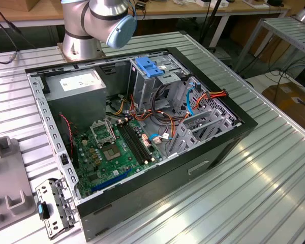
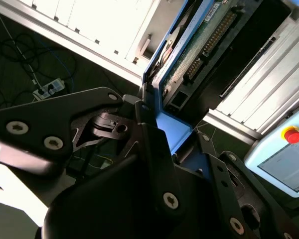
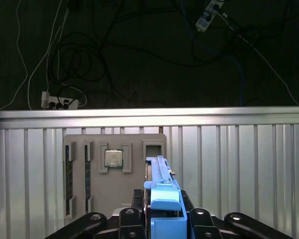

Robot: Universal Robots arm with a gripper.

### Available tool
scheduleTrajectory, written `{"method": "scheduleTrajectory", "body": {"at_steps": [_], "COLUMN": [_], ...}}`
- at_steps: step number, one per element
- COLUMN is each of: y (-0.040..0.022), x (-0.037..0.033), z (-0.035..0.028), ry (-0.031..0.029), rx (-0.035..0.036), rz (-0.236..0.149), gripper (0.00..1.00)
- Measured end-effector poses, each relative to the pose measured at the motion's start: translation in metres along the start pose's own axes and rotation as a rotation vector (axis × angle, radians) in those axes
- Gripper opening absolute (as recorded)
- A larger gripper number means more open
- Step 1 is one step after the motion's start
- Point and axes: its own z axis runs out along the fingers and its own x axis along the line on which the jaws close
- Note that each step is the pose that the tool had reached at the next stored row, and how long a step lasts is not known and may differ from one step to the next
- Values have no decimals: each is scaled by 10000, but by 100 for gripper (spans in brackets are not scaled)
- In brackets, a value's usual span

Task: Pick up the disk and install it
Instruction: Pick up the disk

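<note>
**Ribbed table (image 3: pixel 239 164) behind, disk (image 3: pixel 161 174) pinched in the gripper (image 3: pixel 163 214)**

Dark floor (image 3: pixel 114 84) strewn with loose leads (image 3: pixel 65 74) lies beyond the table's edge in the first wrist view. The gripper's black fingers (image 3: pixel 138 204) are pressed onto the disk, one against each of its broad faces. The disk is held edge-on: its thin side faces that camera and its long axis runs straight out from the fingers. In the second wrist view the disk (image 2: pixel 204 45) shows its green circuit-board face, and its blue rail sits between the fingers (image 2: pixel 149 144).

From the exterior view's left come a grey tray (image 1: pixel 5 178) with moulded recesses, then a small metal bracket (image 1: pixel 53 206) just beside the open computer case (image 1: pixel 157 190). Inside the case sit a grey power supply (image 1: pixel 76 86), a green motherboard (image 1: pixel 117 152), a bare blue bracket (image 1: pixel 146 67), then orange and blue wiring (image 1: pixel 203 96). In the first wrist view the tray (image 3: pixel 79 189) holds a processor chip (image 3: pixel 113 158) in one recess.
</note>
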Motion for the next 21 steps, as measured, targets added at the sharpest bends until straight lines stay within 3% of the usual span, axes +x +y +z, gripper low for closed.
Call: {"method": "scheduleTrajectory", "body": {"at_steps": [9, 21], "y": [0, 3], "x": [0, 1], "z": [-5, -130], "ry": [1, 0], "rx": [-1, -1], "rz": [0, 0], "gripper": [37, 37]}}
